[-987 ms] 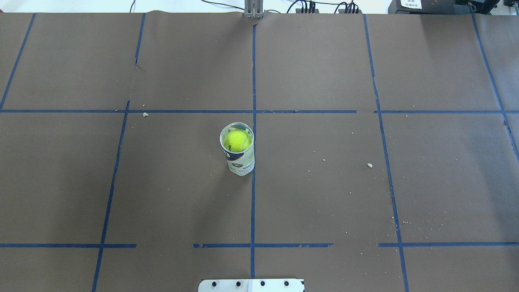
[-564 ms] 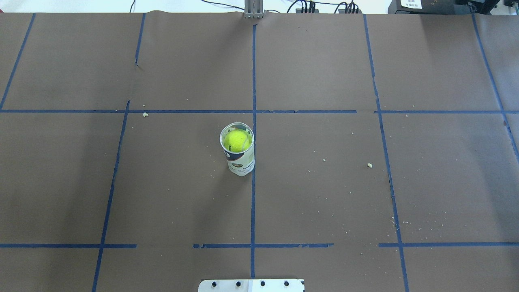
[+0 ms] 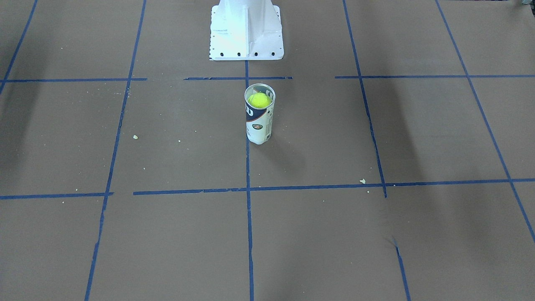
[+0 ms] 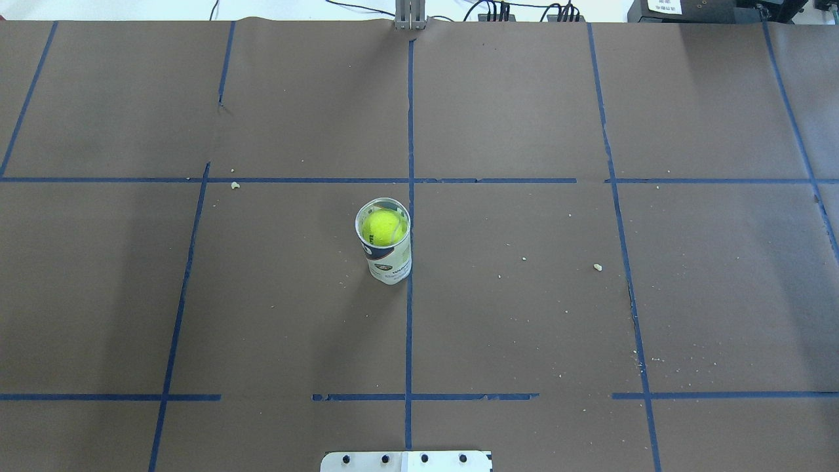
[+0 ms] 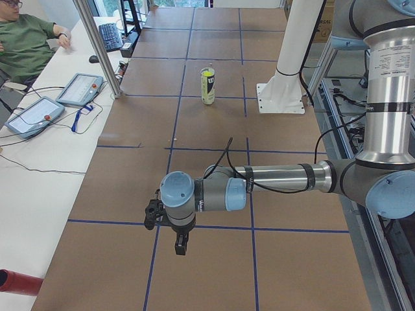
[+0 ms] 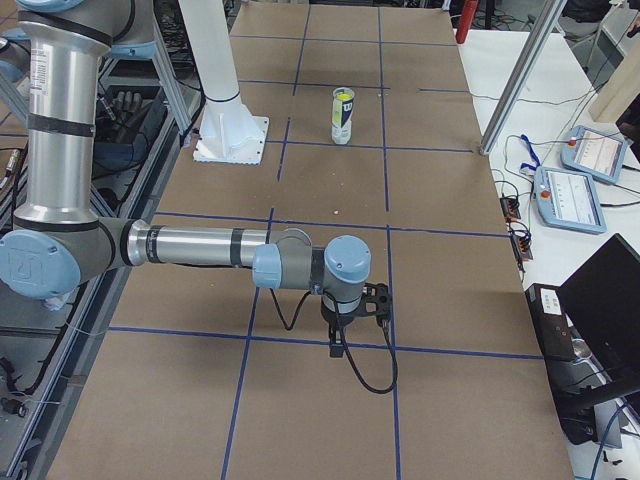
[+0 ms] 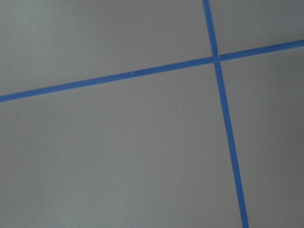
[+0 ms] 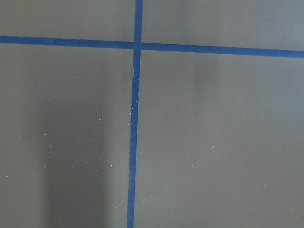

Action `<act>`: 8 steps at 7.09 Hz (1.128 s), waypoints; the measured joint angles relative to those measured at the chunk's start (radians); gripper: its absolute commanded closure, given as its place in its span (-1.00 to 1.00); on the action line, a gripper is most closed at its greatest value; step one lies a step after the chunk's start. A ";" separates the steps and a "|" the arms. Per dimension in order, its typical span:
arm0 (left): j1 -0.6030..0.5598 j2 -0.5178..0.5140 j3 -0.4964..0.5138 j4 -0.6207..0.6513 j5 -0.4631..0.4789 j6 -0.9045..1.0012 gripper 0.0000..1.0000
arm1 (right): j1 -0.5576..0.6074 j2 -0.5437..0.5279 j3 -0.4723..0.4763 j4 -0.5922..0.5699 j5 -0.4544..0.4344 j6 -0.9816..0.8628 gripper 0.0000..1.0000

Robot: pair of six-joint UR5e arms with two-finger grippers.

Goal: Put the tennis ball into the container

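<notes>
I see the tennis ball [image 4: 384,227] inside the container [image 4: 390,263], with its top just under the silvery rim. The container stands upright on the table [image 4: 590,328], just beside the middle blue tape line [image 4: 409,341] and near the white pedestal base [image 3: 246,37]. Nothing touches it.

The left gripper [image 5: 181,245] hangs over its end of the table, well apart from the tube, and the right gripper [image 6: 337,346] does the same at the other end. Both show only in the side views, so I cannot tell if their fingers are apart or together. The wrist cameras give me only brown paper and tape.

In my judgement the placing is done, and the step in hand is only to finish cleanly. For this I would hold both arms at the ends and make no sweep over the middle. The tube looks tall and light, and one small touch can tip it. If I must move an arm, I go slowly, high, and away from the tube.
</notes>
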 measured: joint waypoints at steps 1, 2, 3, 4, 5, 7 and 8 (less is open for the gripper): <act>0.001 -0.004 -0.025 -0.001 -0.002 -0.089 -1.00 | 0.000 0.000 0.000 0.000 0.000 0.000 -1.00; 0.005 -0.006 -0.036 -0.005 -0.004 -0.122 -1.00 | 0.000 0.000 0.000 0.000 0.000 0.000 -1.00; 0.012 -0.006 -0.039 -0.006 -0.007 -0.134 -1.00 | 0.000 0.000 0.000 0.000 0.000 0.000 -1.00; 0.016 -0.007 -0.048 -0.006 -0.010 -0.138 -1.00 | 0.000 0.000 0.000 0.000 0.000 0.000 -1.00; 0.018 -0.006 -0.056 -0.005 -0.010 -0.139 -1.00 | 0.000 0.000 0.000 0.000 0.000 0.000 -1.00; 0.019 -0.006 -0.065 -0.002 -0.010 -0.140 -1.00 | 0.000 0.001 0.000 0.000 0.000 0.000 -1.00; 0.019 -0.006 -0.067 -0.003 -0.011 -0.140 -1.00 | 0.000 0.000 0.000 0.000 0.000 0.000 -1.00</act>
